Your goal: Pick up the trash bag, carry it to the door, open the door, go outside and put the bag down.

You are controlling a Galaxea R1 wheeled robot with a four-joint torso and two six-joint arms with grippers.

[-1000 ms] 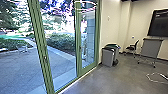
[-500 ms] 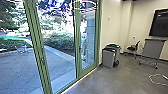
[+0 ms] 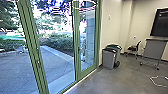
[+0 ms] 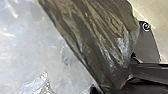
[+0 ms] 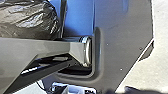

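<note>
I've rolled nearer the door post (image 3: 35, 55) at eleven o'clock, my left gripper (image 4: 112, 87) pinching the bag (image 4: 97, 37); my right gripper's state I cannot tell.

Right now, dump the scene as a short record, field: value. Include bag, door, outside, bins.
robot_location: indoors, facing the glass at an angle
bag: dark, shiny plastic, close to the left wrist camera
door: green-framed glass, looks shut
outside: paved yard, hedge beyond
bins: two, by the wall right of the glass; front one gray, rear one green-lidded
far_side: chair, wheeled stand, wall screen
</note>
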